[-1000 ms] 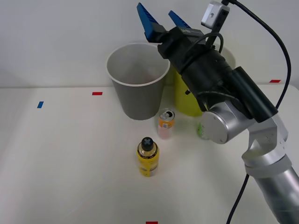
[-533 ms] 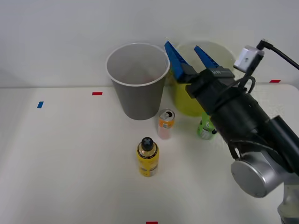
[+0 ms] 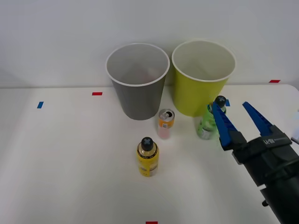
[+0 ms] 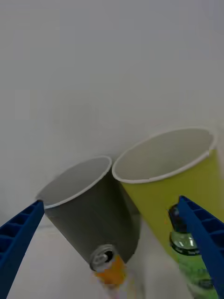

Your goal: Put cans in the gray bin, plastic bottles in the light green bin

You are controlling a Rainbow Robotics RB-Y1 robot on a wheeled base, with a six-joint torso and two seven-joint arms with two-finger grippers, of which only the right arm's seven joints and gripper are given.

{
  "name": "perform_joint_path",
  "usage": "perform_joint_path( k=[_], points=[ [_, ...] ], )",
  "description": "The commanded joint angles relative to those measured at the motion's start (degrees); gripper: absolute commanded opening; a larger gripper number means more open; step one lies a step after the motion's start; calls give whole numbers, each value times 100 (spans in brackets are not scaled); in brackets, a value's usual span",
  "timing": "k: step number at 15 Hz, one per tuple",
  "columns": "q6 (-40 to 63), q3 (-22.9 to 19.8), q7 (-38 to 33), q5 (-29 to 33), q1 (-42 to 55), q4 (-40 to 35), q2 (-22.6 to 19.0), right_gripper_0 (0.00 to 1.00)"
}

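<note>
The right claw [image 3: 238, 122] stands open and empty at the near right of the bench [image 3: 60, 163], its ribbed blue fingers [image 3: 223, 125] spread wide enough to take a small container between them. The green bottle [image 3: 207, 122], glossy plastic with a black cap, stands upright just beside the nearer finger, in front of the light green bin [image 3: 202, 78]. The orange can [image 3: 165, 123], metal with a silver pull-tab top, stands in front of the gap between that bin and the gray bin [image 3: 137, 80]. The yellow bottle [image 3: 147, 156], stubby and black-capped, stands nearer the robot, apart from the rest. Both bins are tapered plastic with white rims, set side by side, mouths open upward to receive dropped items.
</note>
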Motion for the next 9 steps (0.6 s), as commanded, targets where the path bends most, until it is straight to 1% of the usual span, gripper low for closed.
perform_joint_path(
  k=[1,3,6,9],
  points=[
    [-792,-150,282,219,1164,-25,-101,99],
    [-1161,-194,1055,246,1779,134,74,99],
    [-2383,-123,1644,307,2052,1320,303,99],
    [-3148,-141,1556,351,2192,2111,435,99]
  ],
)
